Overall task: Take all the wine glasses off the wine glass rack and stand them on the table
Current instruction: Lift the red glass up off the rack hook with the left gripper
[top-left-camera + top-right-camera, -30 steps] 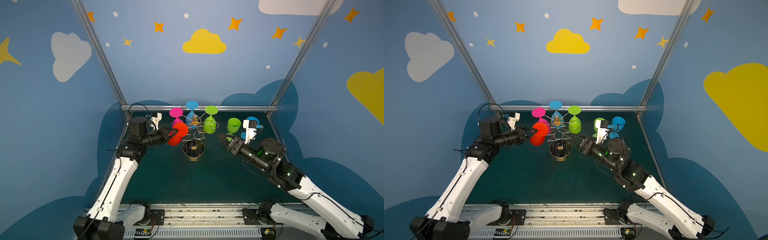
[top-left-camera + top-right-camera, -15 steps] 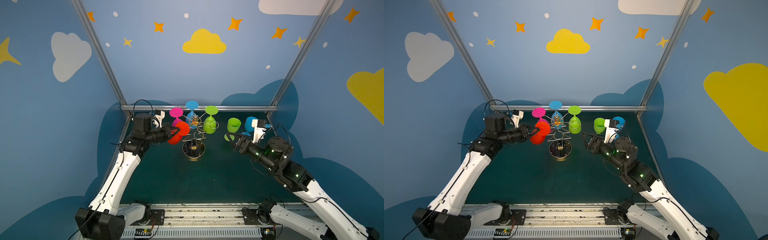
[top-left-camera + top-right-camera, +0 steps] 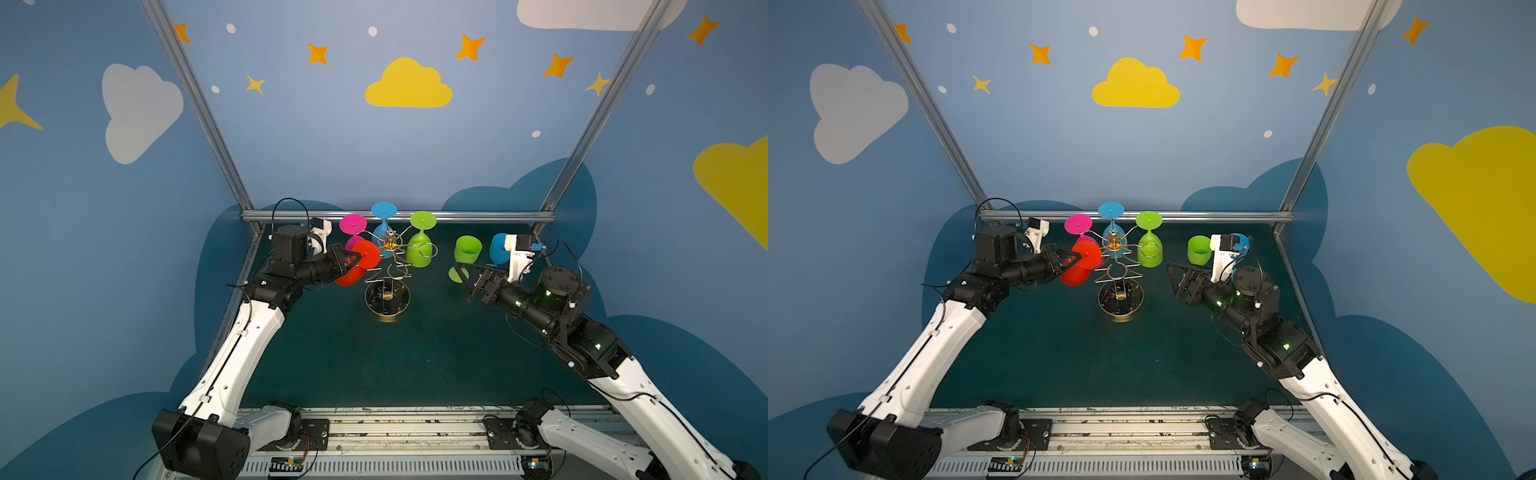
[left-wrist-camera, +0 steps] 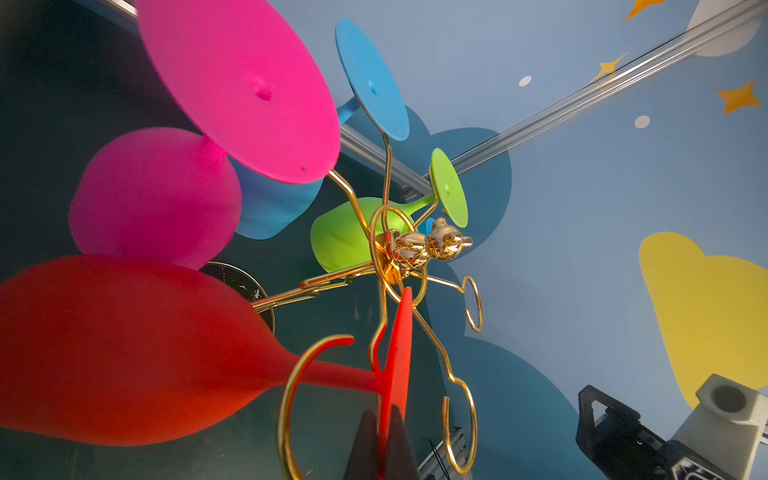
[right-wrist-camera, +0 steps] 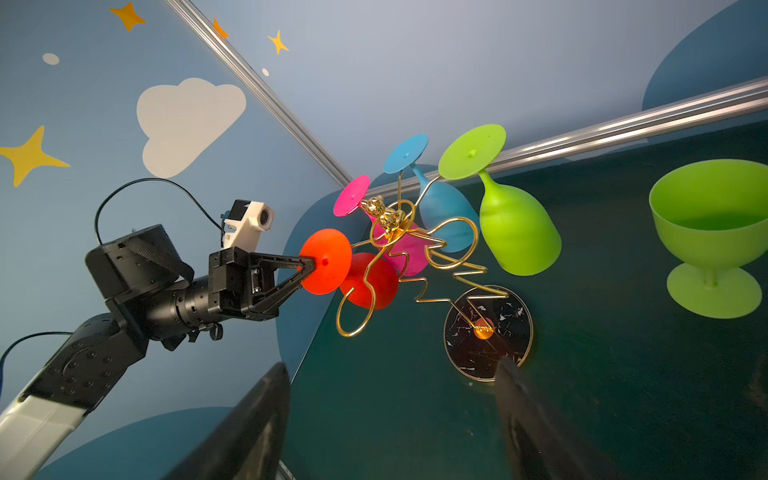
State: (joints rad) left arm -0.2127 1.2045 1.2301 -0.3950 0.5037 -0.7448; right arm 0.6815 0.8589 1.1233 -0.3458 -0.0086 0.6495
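The gold wire wine glass rack (image 3: 394,266) (image 3: 1119,266) (image 5: 419,249) stands mid-table on a round dark base (image 3: 376,305). Pink (image 3: 352,224), blue (image 3: 383,210) and green (image 3: 419,249) wine glasses hang upside down on it. My left gripper (image 3: 355,259) (image 3: 1077,261) (image 4: 384,432) (image 5: 309,264) is shut on the foot disc of the red wine glass (image 3: 348,277) (image 4: 124,349) (image 5: 326,262). The red glass lies tilted at the rack's left side, and its stem crosses a gold loop. My right gripper (image 3: 463,282) (image 3: 1173,278) (image 5: 390,415) is open and empty, right of the rack.
A green wine glass (image 3: 467,253) (image 5: 710,237) and a blue one (image 3: 498,249) stand upright on the dark green table at the back right, close behind my right gripper. Aluminium frame rails (image 3: 478,216) and blue walls close in the back and sides.
My right gripper has drawn back to the right, away from the rack, and its jaws have opened wider. My left gripper, still gripping the red glass, has shifted slightly towards the back.
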